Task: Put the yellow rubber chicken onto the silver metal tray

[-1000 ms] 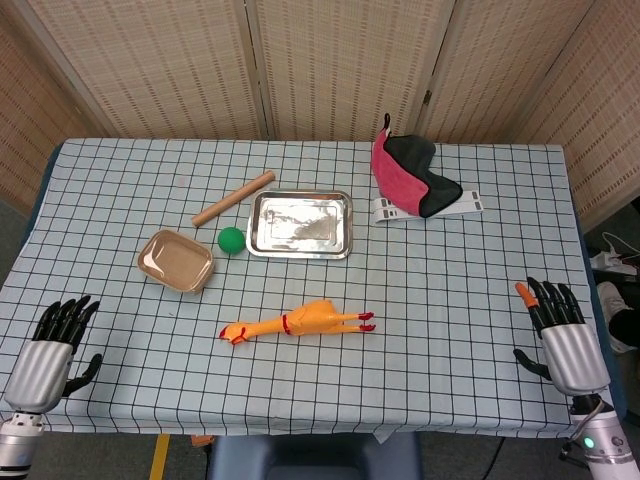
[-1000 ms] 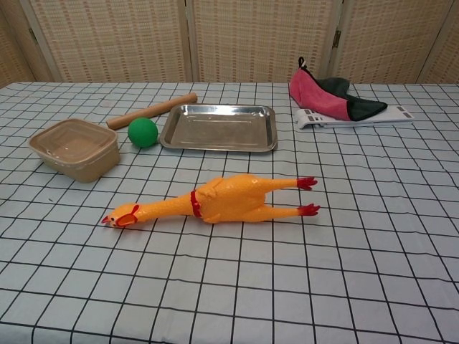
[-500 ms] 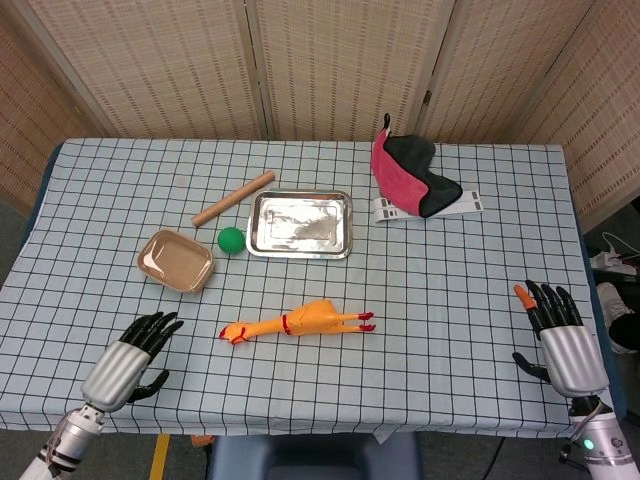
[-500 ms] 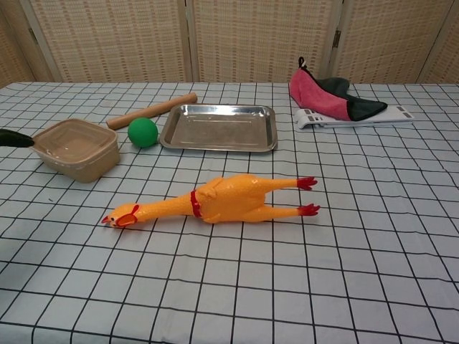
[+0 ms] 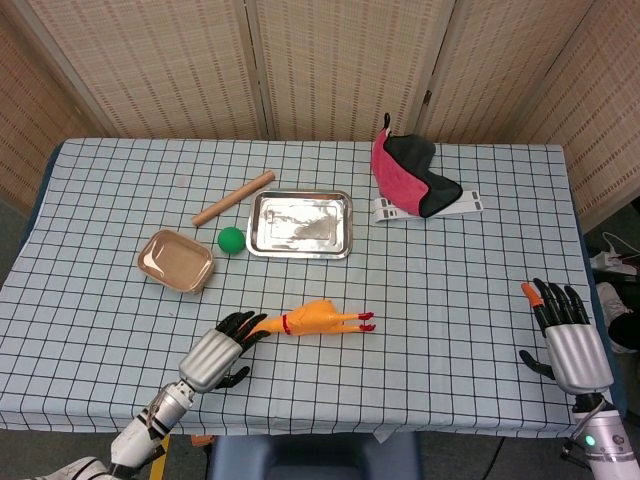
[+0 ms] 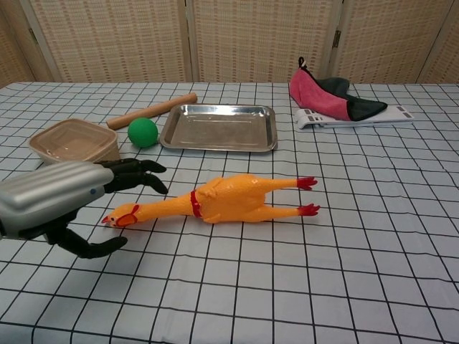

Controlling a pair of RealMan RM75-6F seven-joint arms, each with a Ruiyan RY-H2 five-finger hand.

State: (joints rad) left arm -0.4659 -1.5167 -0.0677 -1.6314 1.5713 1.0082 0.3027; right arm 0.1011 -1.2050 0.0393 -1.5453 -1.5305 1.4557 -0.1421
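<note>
The yellow rubber chicken (image 5: pixel 312 319) (image 6: pixel 229 199) lies flat on the checked cloth, head to the left, red feet to the right. The silver metal tray (image 5: pixel 299 224) (image 6: pixel 219 127) sits empty behind it. My left hand (image 5: pixel 220 354) (image 6: pixel 64 199) hovers right beside the chicken's head, fingers apart and holding nothing; its dark fingertips reach over the head. Far off at the table's right front edge my right hand (image 5: pixel 567 338) is spread with nothing in it; the chest view does not show it.
A tan plastic container (image 5: pixel 176 261) (image 6: pixel 74 145), a green ball (image 5: pixel 231 239) (image 6: pixel 143 132) and a wooden rolling pin (image 5: pixel 233 198) (image 6: pixel 152 110) lie left of the tray. A pink and black cloth (image 5: pixel 408 177) (image 6: pixel 331 97) on a white strip lies at the back right.
My left hand has swept rightward from the front left corner to the chicken's head. The right hand has barely shifted. The chicken has not moved.
</note>
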